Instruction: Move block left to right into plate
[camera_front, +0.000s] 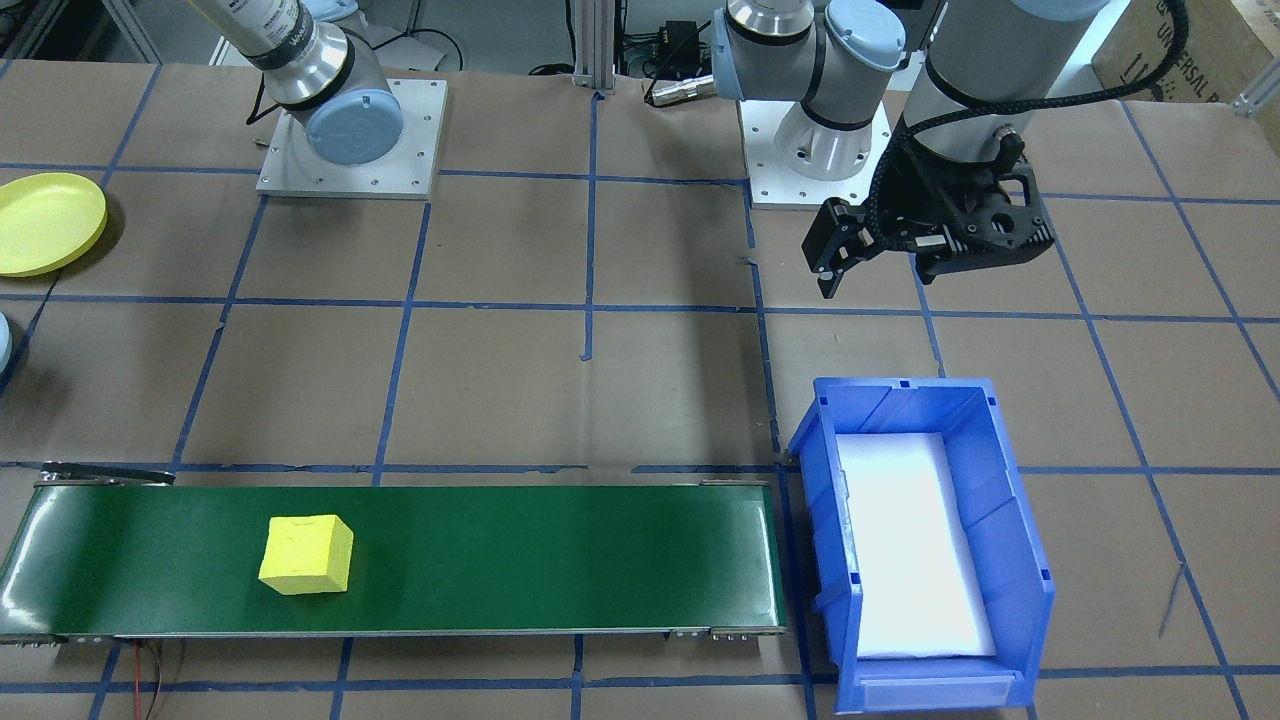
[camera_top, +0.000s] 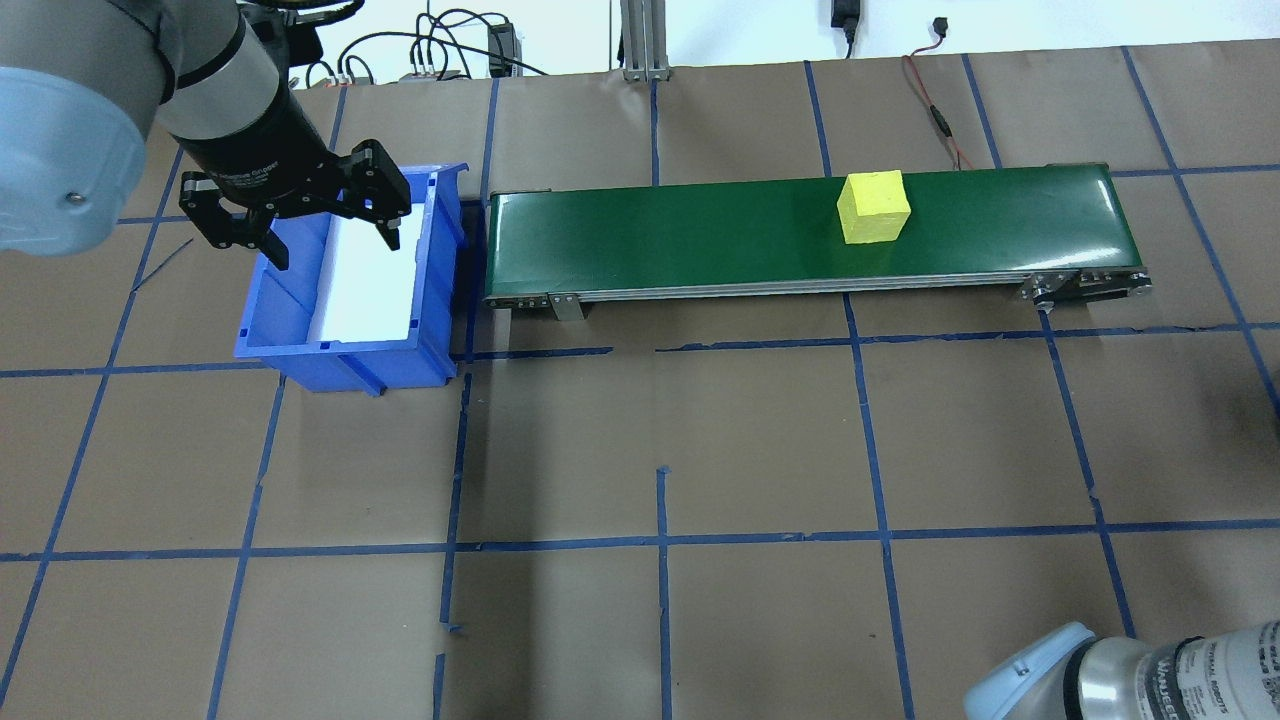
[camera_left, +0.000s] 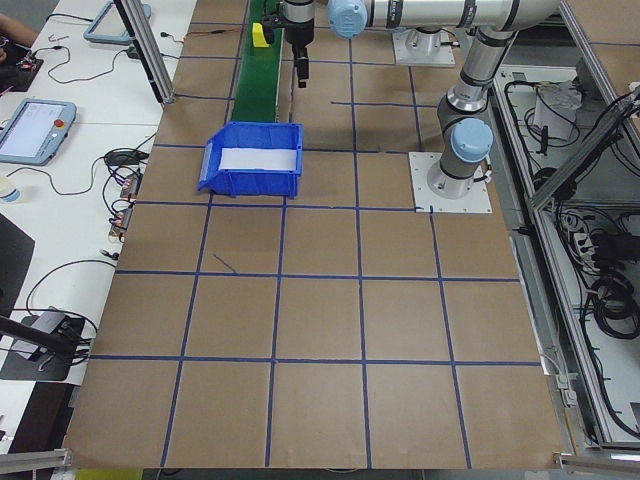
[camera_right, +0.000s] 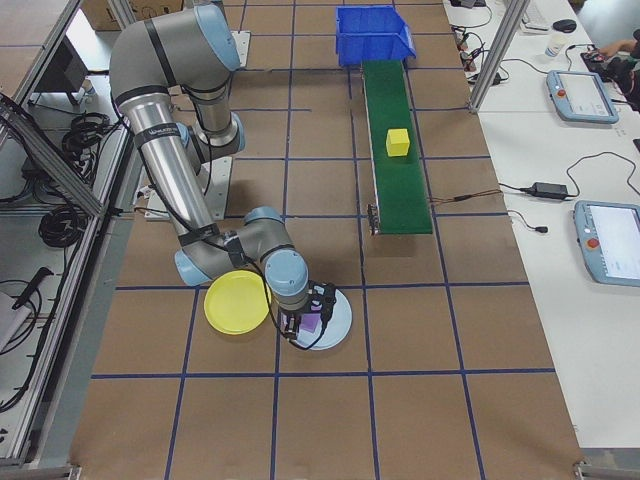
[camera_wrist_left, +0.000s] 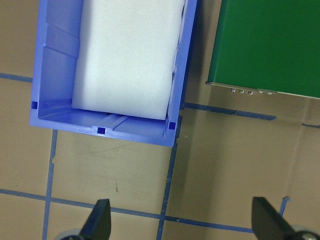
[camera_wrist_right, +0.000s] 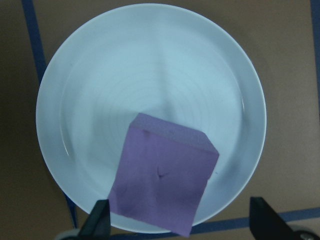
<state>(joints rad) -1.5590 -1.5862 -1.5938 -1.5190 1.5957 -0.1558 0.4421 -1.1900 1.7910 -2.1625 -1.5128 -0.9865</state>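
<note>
A yellow block (camera_front: 305, 555) (camera_top: 873, 207) lies on the green conveyor belt (camera_front: 550, 560), with no gripper near it. The yellow plate (camera_front: 45, 222) (camera_right: 235, 302) sits bare on the table at the robot's right. Beside it, a purple block (camera_wrist_right: 162, 180) rests on a pale blue plate (camera_wrist_right: 150, 60). My right gripper (camera_wrist_right: 180, 222) (camera_right: 310, 325) hangs open just over that block, its fingers wide on either side. My left gripper (camera_top: 335, 250) (camera_front: 880, 275) hovers open and holds nothing above the blue bin (camera_top: 265, 300).
The blue bin (camera_front: 1000, 500) with a white foam lining stands at the belt's end on the robot's left. Both arm bases (camera_front: 350, 140) are bolted to the brown, blue-taped table. A red cable (camera_top: 935, 110) trails behind the belt.
</note>
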